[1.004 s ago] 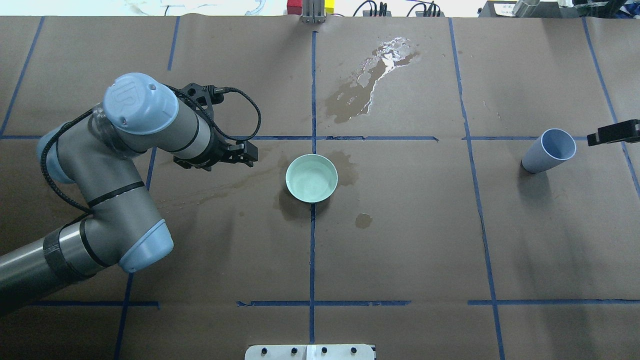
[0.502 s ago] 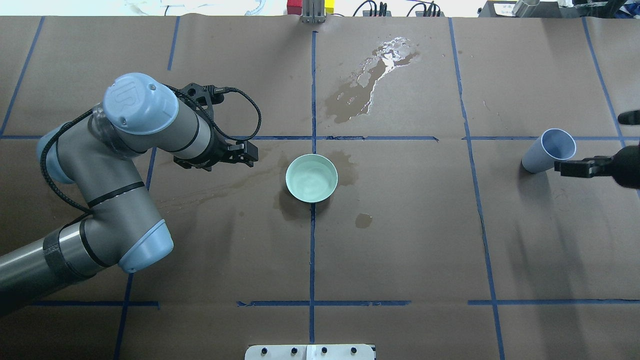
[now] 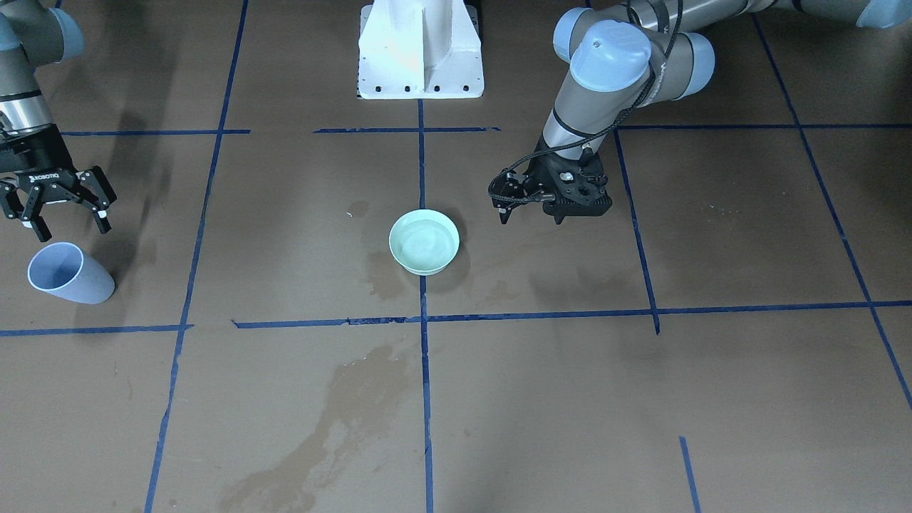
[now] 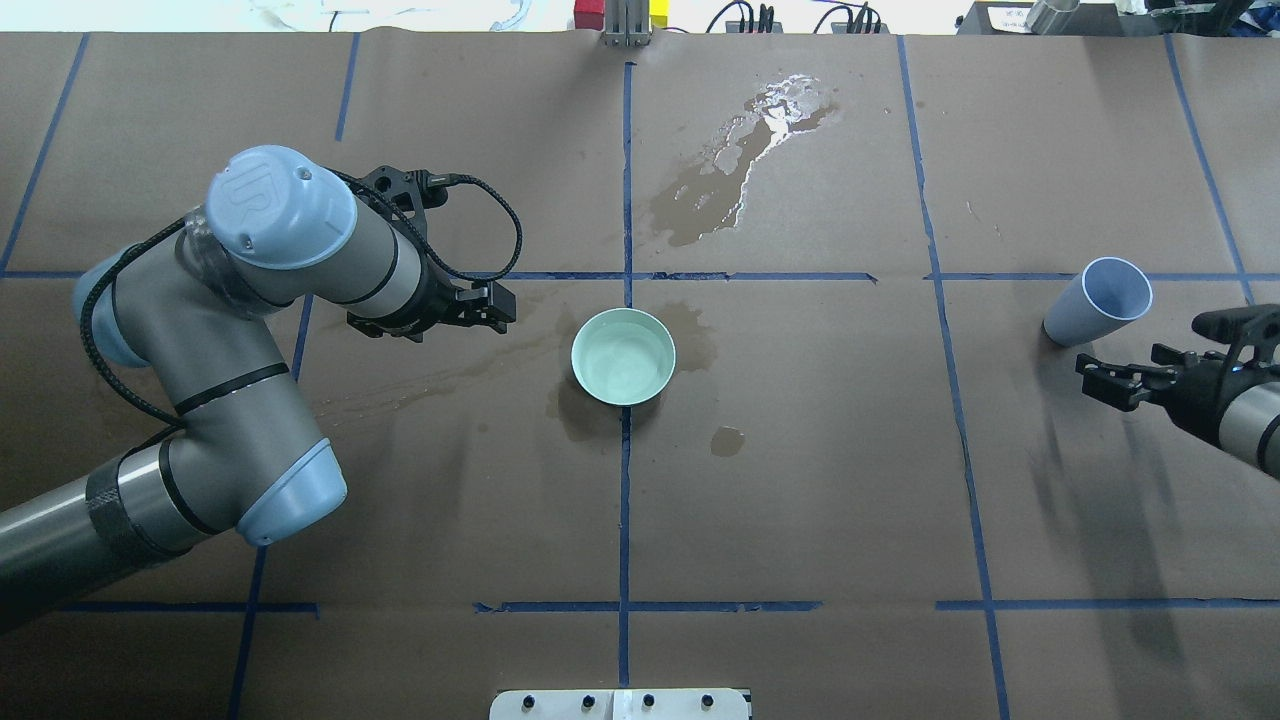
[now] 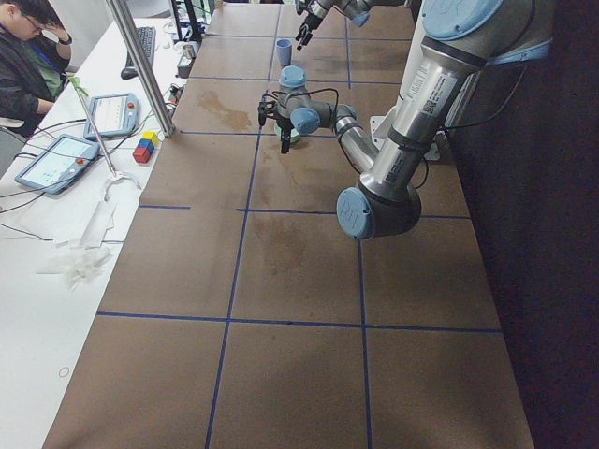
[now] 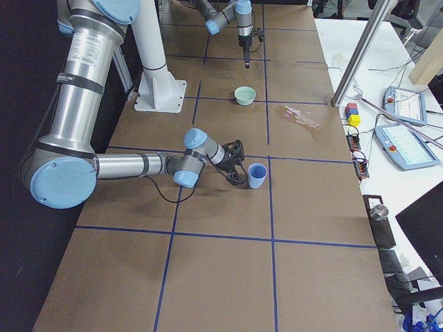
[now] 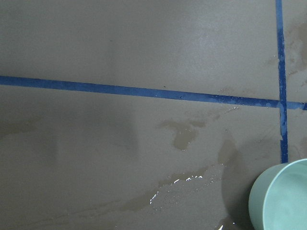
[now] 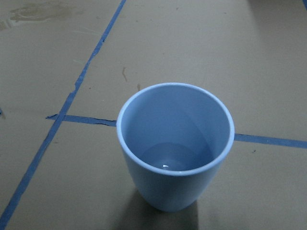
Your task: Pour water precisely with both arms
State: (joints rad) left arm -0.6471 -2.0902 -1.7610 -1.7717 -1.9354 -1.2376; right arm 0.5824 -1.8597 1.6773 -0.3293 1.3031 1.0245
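A pale blue cup (image 4: 1097, 303) stands at the table's right side, with a little water (image 8: 173, 160) in its bottom. My right gripper (image 3: 68, 226) is open and empty; it hangs just on the robot's side of the cup, and also shows in the overhead view (image 4: 1150, 350). A mint-green bowl (image 4: 623, 355) holding water (image 3: 425, 240) sits at the table's centre. My left gripper (image 4: 497, 304) is open and empty; it hovers left of the bowl, apart from it. The bowl's rim shows at the left wrist view's corner (image 7: 283, 201).
A glinting puddle (image 4: 745, 160) lies behind the bowl. Brown wet stains (image 4: 580, 415) ring the bowl and trail toward the left arm. The white pedestal base (image 3: 420, 50) stands at the robot's edge. Blue tape lines grid the brown paper.
My right gripper has swung from beside the cup's far right edge toward the robot's side and further into view. The left arm, bowl and cup have not moved.
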